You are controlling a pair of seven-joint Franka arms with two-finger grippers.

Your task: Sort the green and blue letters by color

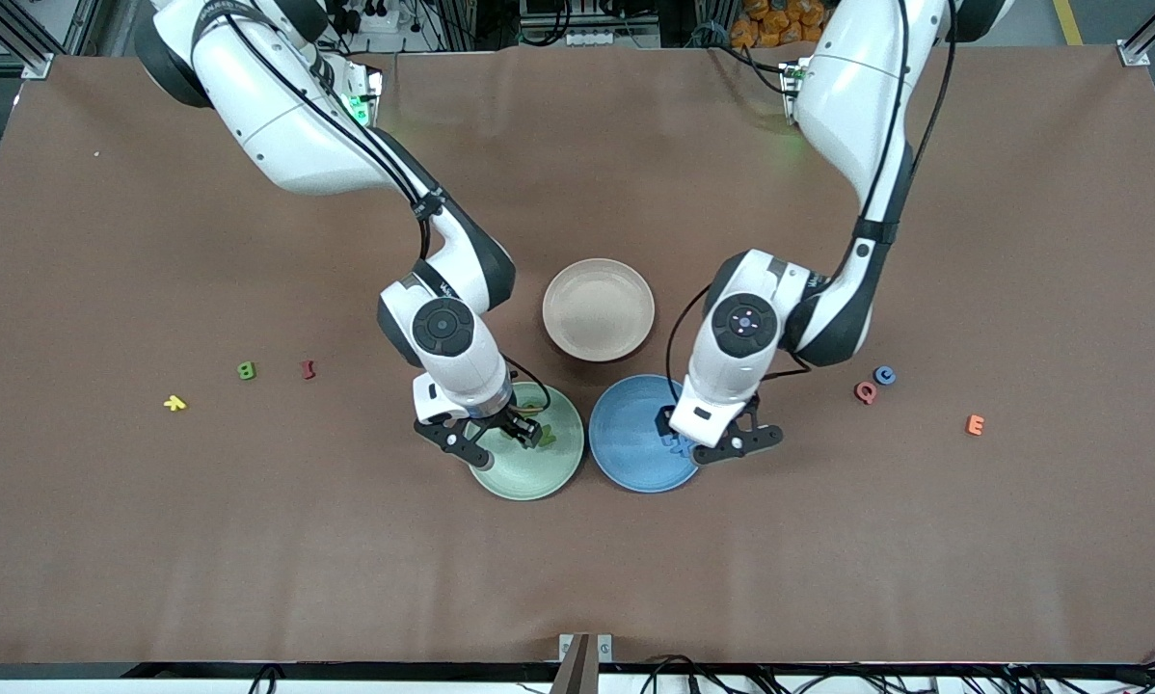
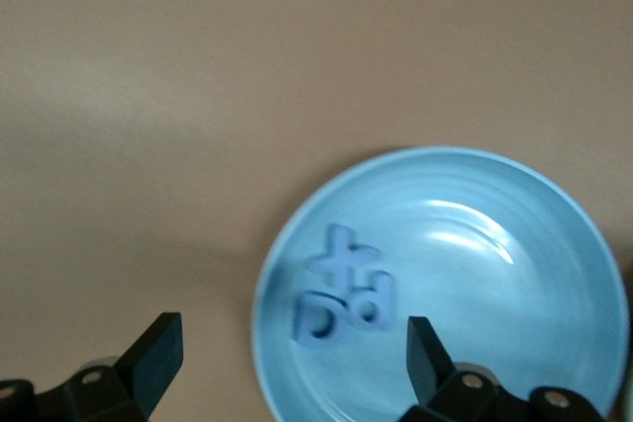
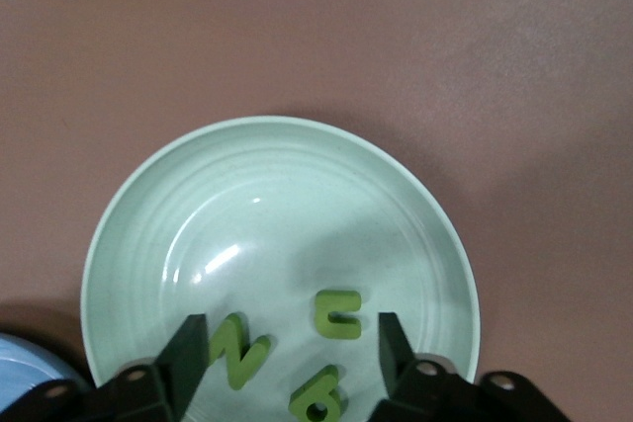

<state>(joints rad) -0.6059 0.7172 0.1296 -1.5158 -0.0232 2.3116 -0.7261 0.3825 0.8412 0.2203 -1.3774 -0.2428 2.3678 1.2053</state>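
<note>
Three blue letters lie together in the blue plate [image 2: 514, 244]: an X [image 2: 344, 252], a D [image 2: 318, 318] and a P [image 2: 374, 300]. My left gripper [image 2: 292, 355] hangs open and empty over them, at the blue plate [image 1: 626, 424] in the front view. Three green letters lie in the green plate [image 3: 267, 205]: an N [image 3: 237, 348] and two curved ones [image 3: 338, 314]. My right gripper [image 3: 289, 348] is open and empty just above them, over the green plate [image 1: 539, 472]. A green B [image 1: 247, 370] lies toward the right arm's end. A blue C [image 1: 885, 375] lies toward the left arm's end.
A beige plate [image 1: 598, 308] stands between the arms, farther from the front camera than the two coloured plates. A dark-red I [image 1: 308, 368] and a yellow letter [image 1: 174, 403] lie near the B. A pink Q [image 1: 865, 392] touches the C; an orange E [image 1: 975, 424] lies nearby.
</note>
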